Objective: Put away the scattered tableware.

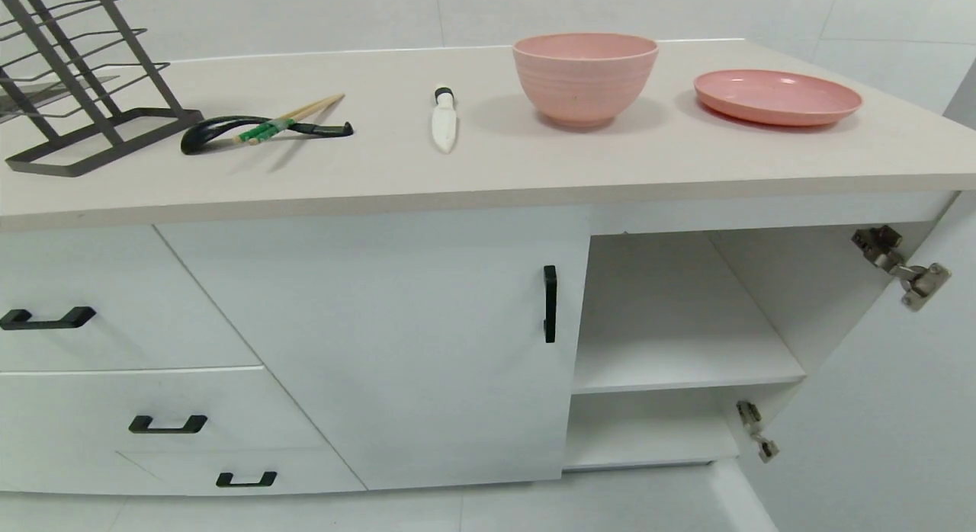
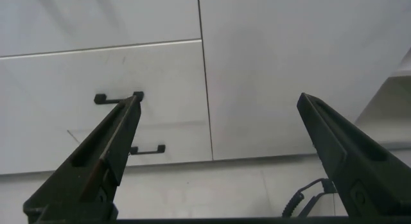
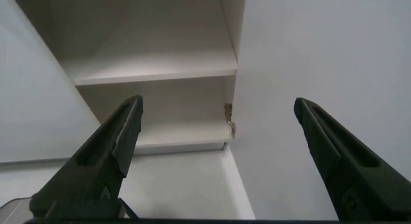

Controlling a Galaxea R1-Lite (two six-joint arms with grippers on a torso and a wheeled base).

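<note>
1. Tableware lies along the countertop: a pink bowl and a pink plate near each other at the right, a white knife in the middle, and chopsticks crossing a black spoon just beside the rack.
2. Below the pink plate, the cabinet door stands open on a bare shelf.
3. The left gripper is spread wide, holding nothing, and faces the drawer fronts.
4. The right gripper, equally wide and empty, faces the shelf.

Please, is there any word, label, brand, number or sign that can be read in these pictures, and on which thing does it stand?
None can be read. The pink bowl, pink plate, white knife and cabinet door are plain. The green band on the chopsticks is too small to tell.
</note>
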